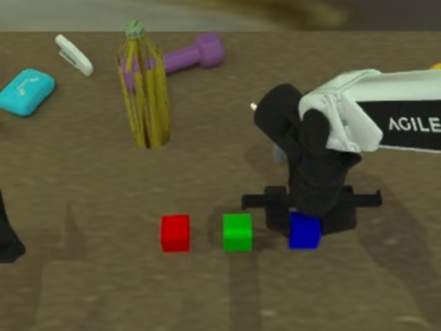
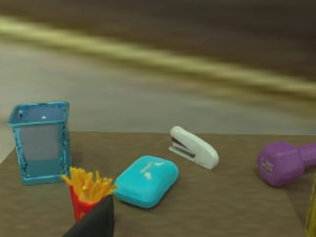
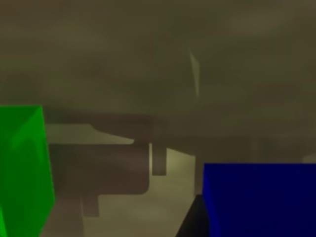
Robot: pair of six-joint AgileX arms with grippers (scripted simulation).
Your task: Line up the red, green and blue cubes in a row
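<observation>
right gripper [image 1: 304, 222] low over the table [image 1: 207, 296], at the blue cube [image 1: 304, 231], right end of a row of 3: red cube [image 1: 175, 232], green cube [image 1: 237, 232], then blue. cannot tell whether fingers clamp the blue cube or stand apart. probably placing or releasing. best done by matching blue's gap to the red-green gap, keeping front edges level, opening gently, lifting straight up without nudging it. left arm parked at the table's left edge.
</observation>
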